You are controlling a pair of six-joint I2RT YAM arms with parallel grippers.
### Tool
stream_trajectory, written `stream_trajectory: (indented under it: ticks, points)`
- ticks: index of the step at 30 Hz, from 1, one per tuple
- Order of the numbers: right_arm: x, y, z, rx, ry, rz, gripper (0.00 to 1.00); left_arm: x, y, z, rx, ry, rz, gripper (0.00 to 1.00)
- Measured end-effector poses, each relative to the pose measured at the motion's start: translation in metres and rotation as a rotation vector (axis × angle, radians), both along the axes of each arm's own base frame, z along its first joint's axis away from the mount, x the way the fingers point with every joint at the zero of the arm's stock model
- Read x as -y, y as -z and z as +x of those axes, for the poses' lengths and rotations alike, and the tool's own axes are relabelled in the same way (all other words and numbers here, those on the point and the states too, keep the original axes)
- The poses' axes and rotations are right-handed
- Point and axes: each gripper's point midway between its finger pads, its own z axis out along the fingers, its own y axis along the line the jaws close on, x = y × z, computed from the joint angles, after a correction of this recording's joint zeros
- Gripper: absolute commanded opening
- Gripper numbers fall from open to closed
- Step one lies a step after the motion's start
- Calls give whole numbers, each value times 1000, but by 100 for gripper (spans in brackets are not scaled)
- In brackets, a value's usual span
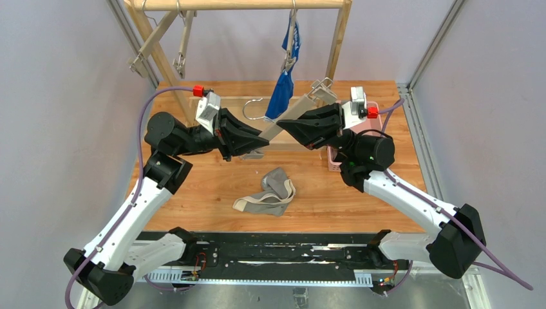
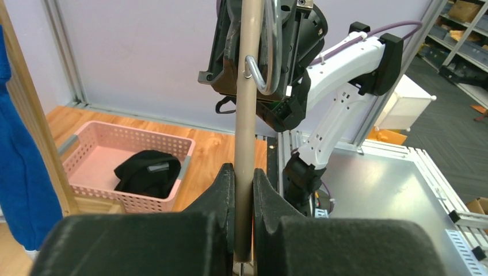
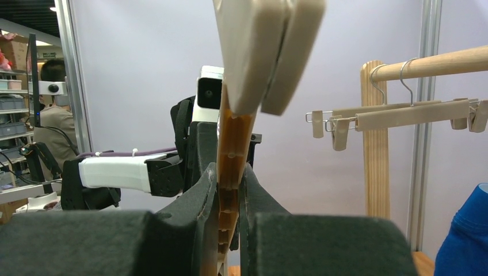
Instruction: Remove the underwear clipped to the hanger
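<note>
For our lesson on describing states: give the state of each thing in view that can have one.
blue underwear: hanging clipped on the rack.
grey underwear: loose on the table.
black underwear: lying in the pink basket.
held hanger: off the rack, between both grippers.
left gripper: shut on held hanger.
right gripper: shut on held hanger.

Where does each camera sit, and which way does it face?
Top external: above and behind the bases, looking down at the table; left arm and right arm show.
Left wrist: on left arm, facing right arm; left gripper shows.
Right wrist: on right arm, facing left arm; right gripper shows.
Both wrist views share the clamped hanger.
</note>
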Motion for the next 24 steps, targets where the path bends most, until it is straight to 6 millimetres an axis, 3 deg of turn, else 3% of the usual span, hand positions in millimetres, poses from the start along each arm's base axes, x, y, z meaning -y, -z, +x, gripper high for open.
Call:
stream_trajectory:
  ticks: [6,7,10,13,14,20,24]
  points:
    - [0,1,0,-5,-1,-8,1,0,2,0,-3,1,4,0]
    - [0,1,0,-8,0,-10,5,0,2,1,-5,-1,6,0]
    - [1,0,0,-10,6,-8,36,-1,-2,0,-6,-6,11,0]
    - [2,-2,1,2,28,-2,80,-3,-7,-4,-24,-5,20,0]
    - [2,-2,2,4,38,-3,87,-4,-10,-6,-29,-5,25,0]
    - [3,4,7,-13,85,-38,88,-18,-38,-10,3,-111,54,0]
    - [6,18,12,-48,150,-120,88,-39,-38,-11,-6,-246,110,0]
